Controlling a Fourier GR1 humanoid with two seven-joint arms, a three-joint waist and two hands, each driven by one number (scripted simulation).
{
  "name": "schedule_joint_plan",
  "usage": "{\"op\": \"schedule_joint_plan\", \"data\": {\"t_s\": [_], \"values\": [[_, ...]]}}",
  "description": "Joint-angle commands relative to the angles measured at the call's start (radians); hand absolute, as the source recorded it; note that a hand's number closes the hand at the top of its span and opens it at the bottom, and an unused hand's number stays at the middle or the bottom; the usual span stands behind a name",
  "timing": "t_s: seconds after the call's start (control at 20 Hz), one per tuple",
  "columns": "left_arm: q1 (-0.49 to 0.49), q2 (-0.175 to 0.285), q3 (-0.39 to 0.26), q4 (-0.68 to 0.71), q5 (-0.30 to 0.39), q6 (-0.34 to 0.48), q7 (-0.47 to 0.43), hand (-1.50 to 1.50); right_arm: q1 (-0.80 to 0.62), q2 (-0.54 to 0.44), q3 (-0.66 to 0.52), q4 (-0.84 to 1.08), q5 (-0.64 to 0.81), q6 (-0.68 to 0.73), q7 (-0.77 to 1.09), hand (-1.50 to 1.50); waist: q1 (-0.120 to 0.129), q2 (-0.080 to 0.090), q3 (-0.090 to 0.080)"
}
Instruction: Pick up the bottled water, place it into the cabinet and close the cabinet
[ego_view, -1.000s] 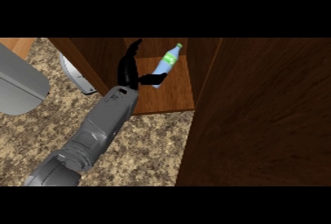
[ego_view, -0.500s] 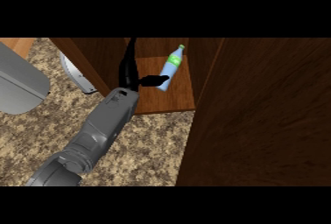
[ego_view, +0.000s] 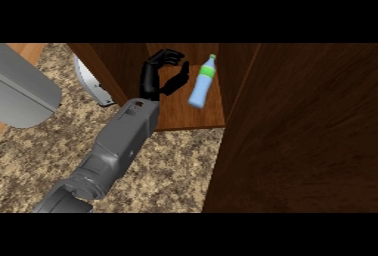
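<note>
Wooden cabinet (ego_view: 181, 117) holds the bottled water (ego_view: 202, 86); left hand (ego_view: 157, 76) at its nine o'clock, fingers (ego_view: 168, 55) open and empty, should back out gently.

The bottled water (ego_view: 201, 86) is being seen inside the cabinet (ego_view: 118, 60), over the lighter wooden shelf floor (ego_view: 181, 118) and near the right-hand inner wall. Its pale blue, see-through body is being ringed by a green band below the neck and topped by a small cap. It is being shown tilted, with the cap toward the far upper right and the base toward the near left; whether the base is being borne by the shelf cannot be told. The cabinet, of dark brown wood, is being left open, and a broad dark panel (ego_view: 303, 135) is being shown along its right.
</note>
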Motion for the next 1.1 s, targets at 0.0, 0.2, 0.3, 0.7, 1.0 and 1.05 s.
{"op": "schedule_joint_plan", "data": {"t_s": [0.0,0.2,0.3,0.7,1.0,1.05], "values": [[0.02,-0.004,0.02,-0.026,0.039,-0.129,-0.061,1.5,0.037,-0.011,0.049,-0.056,0.048,-0.001,0.003,-1.5,0.007,-0.006,0.001],[0.0,-0.004,0.021,-0.073,0.074,-0.232,-0.029,1.5,0.033,-0.028,0.016,-0.111,0.039,-0.015,0.074,-1.5,0.03,-0.013,0.001],[0.043,-0.004,-0.013,-0.092,0.109,-0.291,-0.034,1.5,0.035,-0.024,0.026,-0.099,0.064,-0.026,0.06,-1.5,0.028,-0.017,0.001],[0.163,-0.004,-0.128,-0.287,0.203,-0.473,0.09,1.5,0.021,-0.071,-0.032,-0.114,0.055,-0.036,0.095,-1.5,0.068,-0.03,0.002],[0.37,-0.004,-0.179,-0.537,0.231,-0.446,0.1,1.5,0.013,-0.085,-0.045,-0.126,0.049,-0.054,0.095,-1.5,0.101,-0.039,0.002],[0.427,0.01,-0.182,-0.554,0.237,-0.471,0.087,1.5,0.033,-0.102,-0.036,-0.132,0.059,-0.057,0.089,-1.5,0.099,-0.039,0.002]]}}
